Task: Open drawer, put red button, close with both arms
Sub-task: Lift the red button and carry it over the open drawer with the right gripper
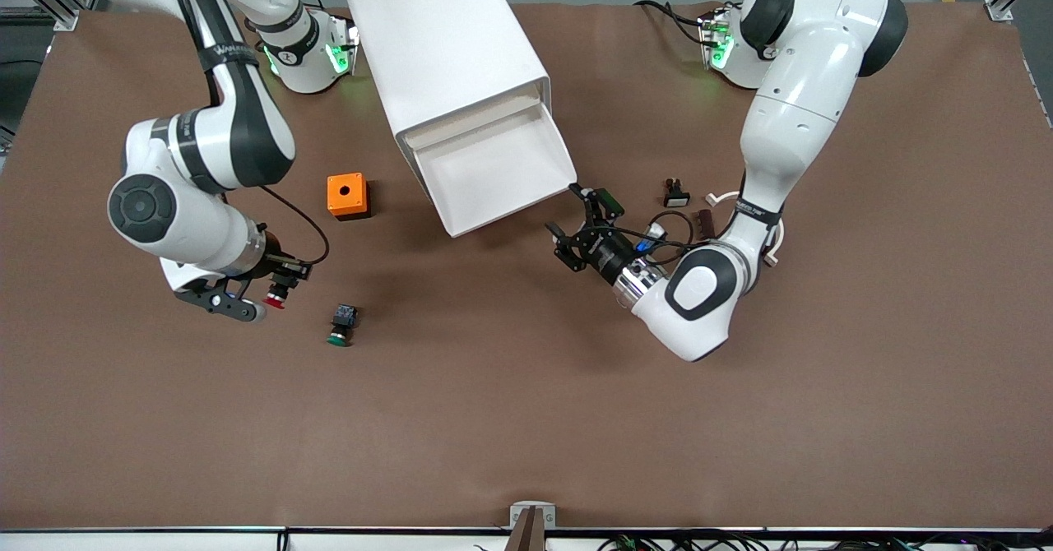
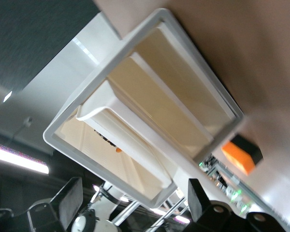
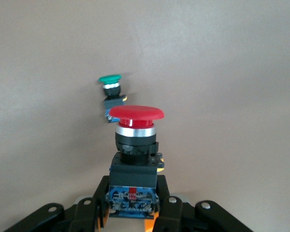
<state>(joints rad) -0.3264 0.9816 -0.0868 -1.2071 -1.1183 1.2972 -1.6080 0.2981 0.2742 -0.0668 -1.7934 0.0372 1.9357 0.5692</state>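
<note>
The drawer [image 1: 498, 174] is standing pulled out, surface beside it lying bare. Left gripper [image 1: 581, 228] is gaping empty beside it; right gripper [image 1: 276, 286] is clamping the red button [image 1: 275, 298].

The cabinet [image 1: 448, 49] sits on the desk [image 1: 526, 419] between the two arm bases, its drawer [image 1: 494, 169] pulled out toward the front camera. The small box [image 1: 346, 196] lies beside the drawer toward the right arm's end; the green-capped button [image 1: 340, 325] lies nearer the camera, with the red button [image 1: 276, 296] held up in the right gripper
</note>
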